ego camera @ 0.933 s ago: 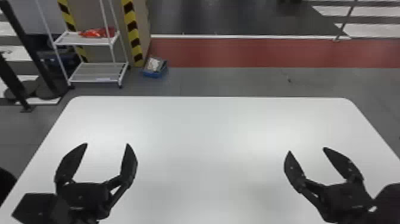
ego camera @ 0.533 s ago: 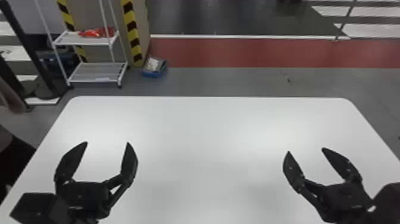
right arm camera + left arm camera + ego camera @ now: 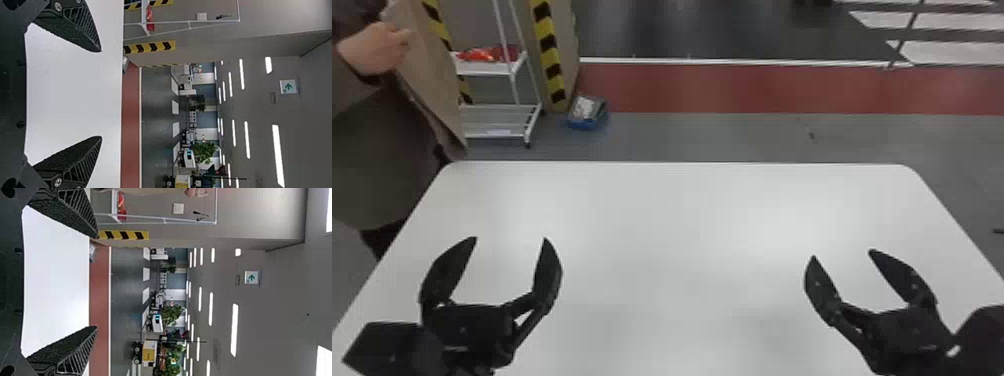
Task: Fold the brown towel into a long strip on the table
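In the head view my left gripper [image 3: 511,238] stands open over the left part of the white table [image 3: 677,240]. My right gripper [image 3: 843,253] is open over the table's right part. Neither has anything between its fingers. A brown cloth, apparently the towel [image 3: 434,75], hangs from a person's hand [image 3: 379,46] beyond the table's far left corner, off the tabletop. In the left wrist view the left gripper [image 3: 97,282] has its fingers wide apart, and a bit of the cloth [image 3: 156,190] borders the top edge. The right wrist view has the right gripper [image 3: 101,94] spread likewise.
The person's dark-clothed body [image 3: 377,165] stands close along the table's left edge. Past the far edge are a white wire rack [image 3: 497,120] with red items and a blue box [image 3: 587,112] on the floor, beside a striped post [image 3: 549,55].
The person has come in from the left edge to the far left corner, bringing the brown cloth, which now hangs partly in front of the rack. Both grippers have stayed practically still.
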